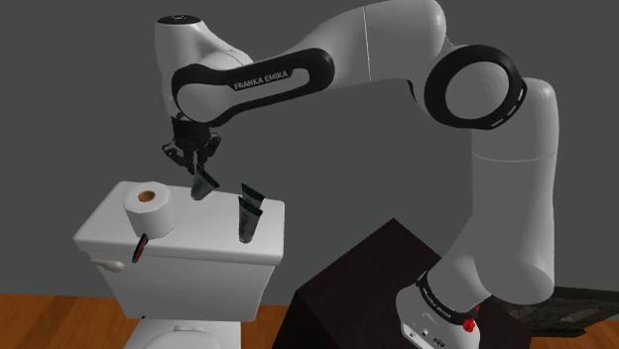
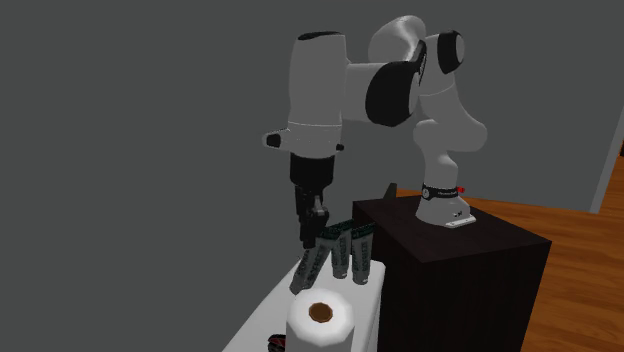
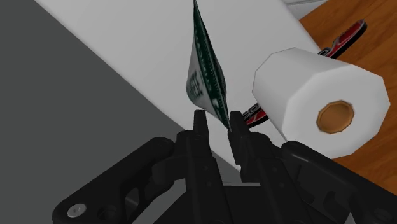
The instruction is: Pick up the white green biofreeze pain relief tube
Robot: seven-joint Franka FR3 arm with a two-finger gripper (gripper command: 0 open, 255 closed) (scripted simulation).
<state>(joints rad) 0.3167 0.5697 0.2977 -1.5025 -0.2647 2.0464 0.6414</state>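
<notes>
The grasp looks made, with the gripper pinching its narrow-set fingers on the flat crimped end of the white-and-green tube, which leans over the toilet tank lid just right of the paper roll in the shoulder view, so next, I judge, comes a straight lift clear of the neighbouring tube.

Toilet tank smooth white — paper roll matt, tube smooth; floor wood; gripper matt black.

Toilet tank lid, white, is carrying: toilet paper roll standing on end near one end; dark upright tubes standing near the other; red-and-black item overhanging the front edge.
</notes>
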